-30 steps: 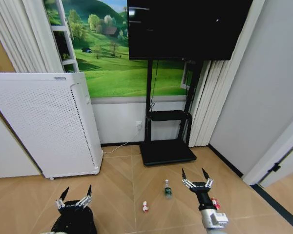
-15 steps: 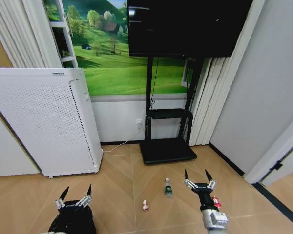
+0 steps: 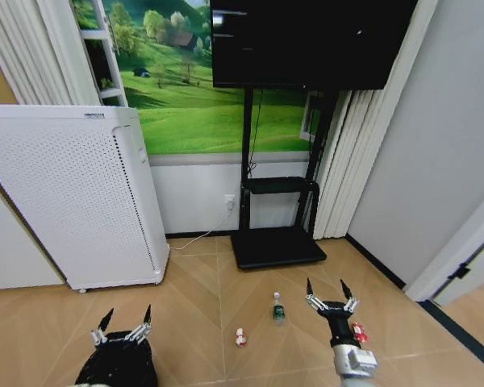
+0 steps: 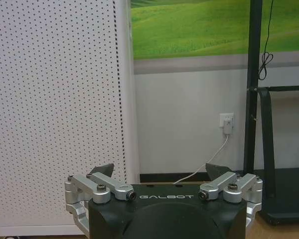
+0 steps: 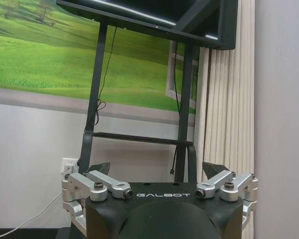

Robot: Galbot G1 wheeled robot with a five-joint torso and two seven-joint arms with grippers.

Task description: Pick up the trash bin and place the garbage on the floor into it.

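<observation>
On the parquet floor (image 3: 202,298) lies the garbage: a clear bottle (image 3: 277,310) with a green label, a small red-and-white piece (image 3: 240,338), and another red-and-white piece (image 3: 357,332) half hidden behind my right arm. My right gripper (image 3: 326,289) is raised above the floor just right of the bottle, fingers spread and nothing between them. My left gripper (image 3: 128,316) is up at the lower left, also open and holding nothing. Directly under it, at the picture's edge, is a black round mass (image 3: 117,369); I cannot tell whether this is the trash bin or my arm. Both wrist views show spread fingers: the left gripper (image 4: 162,172) and the right gripper (image 5: 157,169).
A tall white perforated appliance (image 3: 73,201) stands against the wall at left, with a white cable (image 3: 195,239) running to a wall socket. A black TV stand base (image 3: 277,250) sits on the floor behind the bottle. A dark border strip (image 3: 460,339) and a doorway lie at right.
The whole head picture has shifted slightly upward, so the camera moved. Both grippers keep the same open pose, and the litter has not moved on the floor.
</observation>
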